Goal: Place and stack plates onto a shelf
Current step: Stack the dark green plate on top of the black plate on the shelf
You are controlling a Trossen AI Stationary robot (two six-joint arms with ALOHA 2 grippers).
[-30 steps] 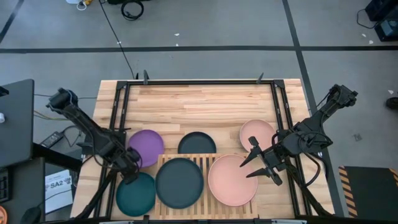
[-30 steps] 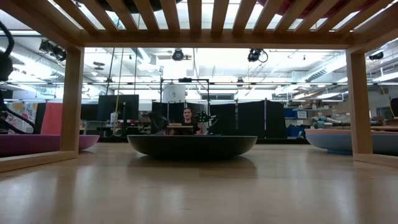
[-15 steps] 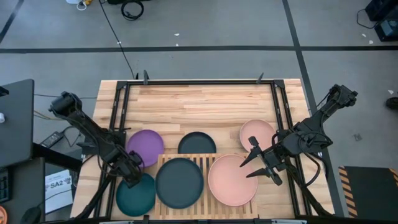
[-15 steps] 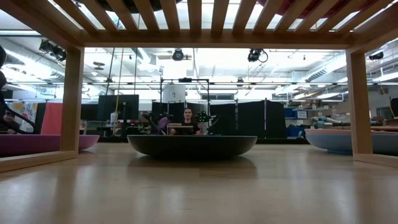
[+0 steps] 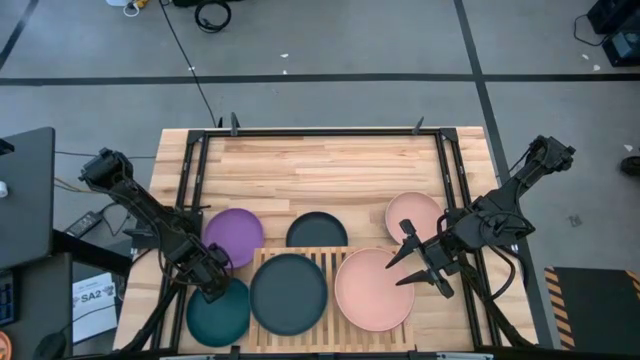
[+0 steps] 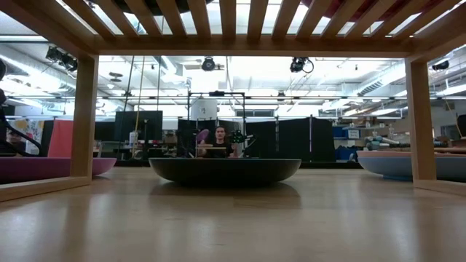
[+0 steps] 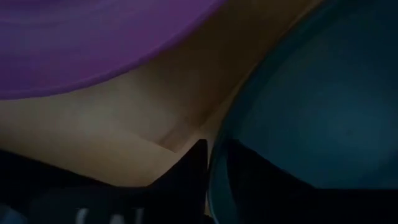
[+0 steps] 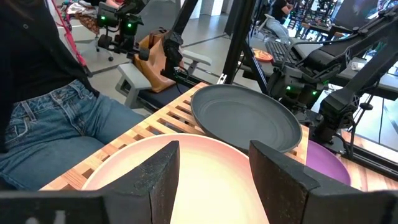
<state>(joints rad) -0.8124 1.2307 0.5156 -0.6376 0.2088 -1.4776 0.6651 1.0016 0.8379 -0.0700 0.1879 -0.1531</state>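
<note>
The teal plate (image 5: 220, 315) lies flat on the table's near left, beside the slatted shelf (image 5: 333, 262). My left gripper (image 5: 210, 286) is at its far-left rim, shut on it. A dark grey plate (image 5: 288, 293) and a large pale pink plate (image 5: 368, 290) lie flat on the shelf. The purple plate (image 5: 236, 236), a second dark plate (image 5: 317, 229) and a smaller pink plate (image 5: 413, 213) lie on the table behind the shelf. My right gripper (image 5: 405, 262) hovers open over the large pink plate's right side (image 8: 205, 180), touching nothing. My left gripper has the teal plate's rim (image 7: 217, 163) pinched between its two fingers, one finger (image 7: 189, 167) outside the plate and one (image 7: 249, 171) inside. It comes from the far left, slanting down. The plate lies flat on the table.
Black frame rails (image 5: 190, 190) run along both sides of the table. In the low view the shelf's legs (image 6: 84, 116) stand left and right, with the dark plate (image 6: 224, 169) between them. A person in jeans (image 8: 43, 130) stands close beyond the table's near edge. Bare planks (image 5: 320, 175) fill the far half.
My left gripper has moved a little toward the near edge and down, onto the teal plate's rim. The plates and my right arm have kept still.
</note>
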